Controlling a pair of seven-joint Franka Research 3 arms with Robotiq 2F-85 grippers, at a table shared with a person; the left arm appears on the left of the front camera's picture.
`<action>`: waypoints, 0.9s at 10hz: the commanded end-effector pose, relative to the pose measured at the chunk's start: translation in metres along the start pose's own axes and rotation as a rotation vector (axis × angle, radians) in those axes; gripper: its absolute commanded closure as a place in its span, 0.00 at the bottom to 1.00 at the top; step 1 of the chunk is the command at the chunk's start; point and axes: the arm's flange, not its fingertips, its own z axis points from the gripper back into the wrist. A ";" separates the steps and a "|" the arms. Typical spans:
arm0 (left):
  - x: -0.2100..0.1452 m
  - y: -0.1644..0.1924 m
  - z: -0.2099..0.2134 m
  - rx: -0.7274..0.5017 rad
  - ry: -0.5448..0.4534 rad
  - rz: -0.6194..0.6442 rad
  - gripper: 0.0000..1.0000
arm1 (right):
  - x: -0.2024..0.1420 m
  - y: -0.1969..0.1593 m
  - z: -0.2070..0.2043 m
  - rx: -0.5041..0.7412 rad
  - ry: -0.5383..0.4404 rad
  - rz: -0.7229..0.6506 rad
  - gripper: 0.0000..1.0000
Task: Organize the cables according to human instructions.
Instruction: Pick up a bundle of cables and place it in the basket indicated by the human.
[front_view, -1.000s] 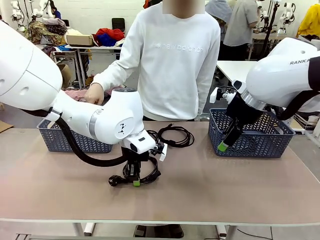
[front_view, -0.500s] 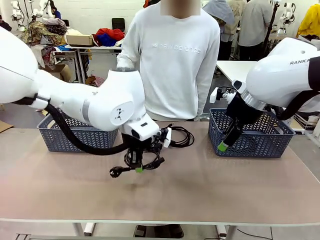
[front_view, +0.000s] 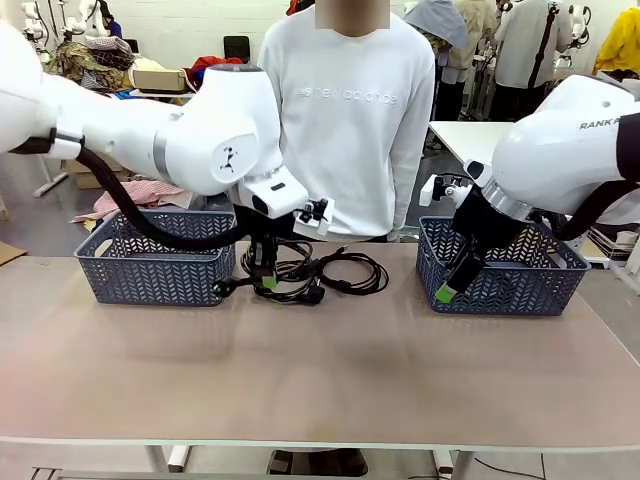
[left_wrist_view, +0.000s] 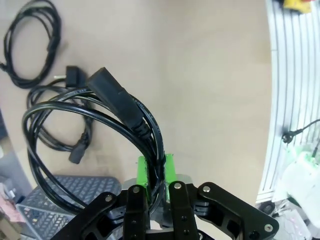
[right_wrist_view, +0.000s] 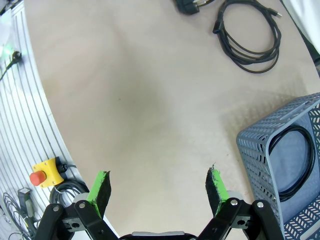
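At the left of the front view the dark blue plastic lattice basket (front_view: 150, 272) stands just beside the left gripper (front_view: 267, 278), and the thin black coiled power cord (front_view: 296, 291) hanging from that gripper is the first worry; the pinch takes only a few strands at one side of the coil, so the loops sag and the plug ends dangle low; one could catch on the basket's rim or drag over the beige table top (front_view: 330, 370) if the arm travels without more height; a loose turn might also slip out. Just to the right a second black coiled cord (front_view: 352, 270) lies flat on the table close to the hanging one, so a dangling plug could hook it and pull it along. Which basket is wanted rests with the person in the white sweatshirt (front_view: 350, 120) at top centre, so a wrong drop is possible. In the left wrist view the green pads (left_wrist_view: 143, 169) are clenched on the cord's strands, the coil arching up and left. At the right the right gripper (front_view: 447, 288) hangs released, jaws spread wide, touching nothing, before the second blue lattice basket (front_view: 510, 290); its wrist view shows a further black coil (right_wrist_view: 294, 159) lying inside that basket.
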 end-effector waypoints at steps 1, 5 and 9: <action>-0.006 0.018 0.007 -0.011 0.020 -0.025 1.00 | 0.002 -0.001 0.002 -0.005 -0.003 -0.001 0.00; -0.004 0.009 0.004 -0.003 0.002 -0.005 1.00 | 0.002 -0.001 0.002 -0.005 -0.003 -0.001 0.00; -0.002 0.015 0.005 0.015 0.006 -0.019 0.85 | 0.002 -0.001 0.002 -0.005 -0.003 -0.001 0.00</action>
